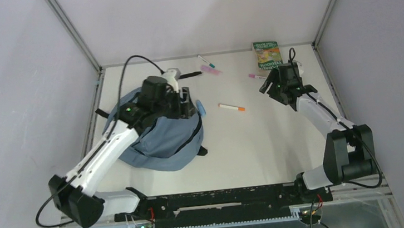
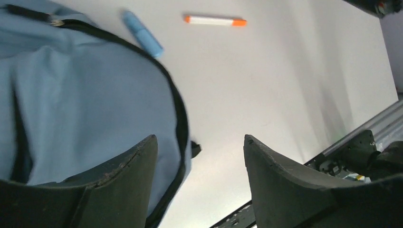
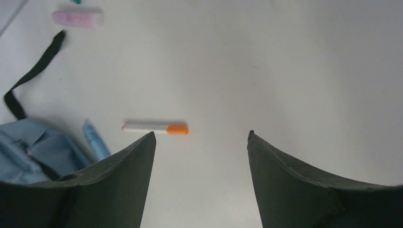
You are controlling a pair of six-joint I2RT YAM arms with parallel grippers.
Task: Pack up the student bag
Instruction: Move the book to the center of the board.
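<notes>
On the left half of the white table [image 1: 258, 142]: slate-blue student bag [image 1: 163, 143], lying flat, black strap trailing off toward the back. Right above its far-right edge, left gripper [image 2: 199, 142], jaws spread wide, holding nothing. Just beside the bag, a blue highlighter [image 2: 142, 34]; a bit further right, a white marker with orange ends [image 2: 216, 20]. Over on the right side, right gripper [image 3: 202, 135] hanging above bare table, also released and empty. Near the back edge: green book [image 1: 267, 54], small pink thing [image 1: 210, 70], hard to say what exactly.

Open tabletop [image 1: 259, 147] runs across the near middle and right. The student bag [image 1: 163, 143] blocks the left; a blue pen [image 1: 200, 108] and an orange-capped marker [image 1: 231, 108] lie mid-table.
</notes>
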